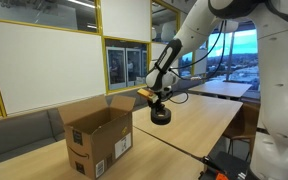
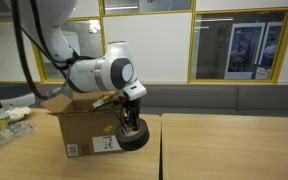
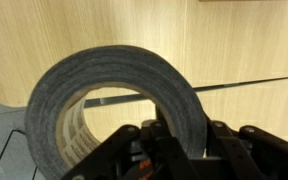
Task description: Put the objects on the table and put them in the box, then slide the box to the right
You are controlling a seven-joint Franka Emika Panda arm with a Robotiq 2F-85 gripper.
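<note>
where fingers [image 3: 126, 150] clamp, roll [image 3: 104, 62] is hidden.

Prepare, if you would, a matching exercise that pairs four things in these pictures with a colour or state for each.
Things:
1. cardboard box
2. tape roll
3. gripper
4. table

Colour or state:
A. light wood top
B. black, ring-shaped
C. brown, top flaps open
D. shut on the roll's wall

Pairs: 1-C, 2-B, 3-D, 4-A
</note>
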